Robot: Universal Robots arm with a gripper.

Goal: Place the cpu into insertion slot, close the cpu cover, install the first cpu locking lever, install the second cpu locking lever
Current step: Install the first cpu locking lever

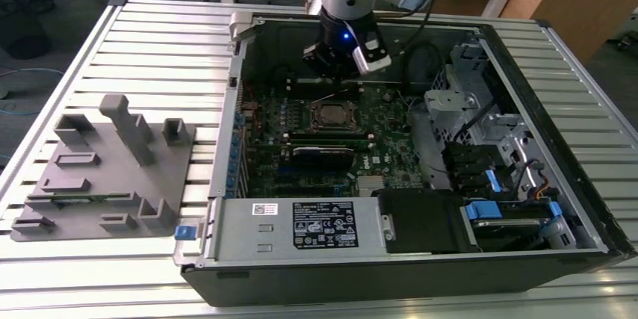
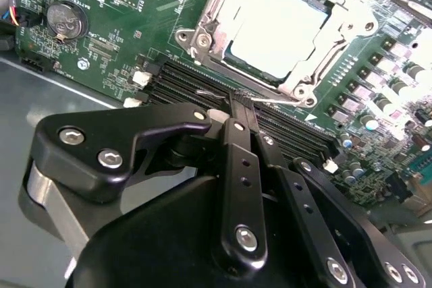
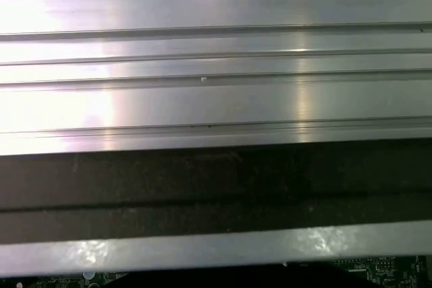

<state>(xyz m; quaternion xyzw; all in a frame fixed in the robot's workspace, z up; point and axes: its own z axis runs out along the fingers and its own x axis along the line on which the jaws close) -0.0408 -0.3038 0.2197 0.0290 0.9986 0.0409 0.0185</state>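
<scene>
cpu (image 2: 280,28) seated in insertion slot (image 2: 191,37), cpu cover (image 2: 235,13) lowered | gripper (image 2: 241,99) clenched, empty, just beside slot | fingertips apparently closed for pushing locking lever (image 2: 214,92)

I see the open computer case (image 1: 399,278) lying on the tabletop (image 1: 149,28) across the exterior view's centre and right, with a parts tray (image 1: 149,177) at lower left. Inside the case, mid-frame, sits the socket (image 1: 332,113) with the chip (image 2: 277,28) in it. The pincer (image 1: 334,74) is just above.
</scene>
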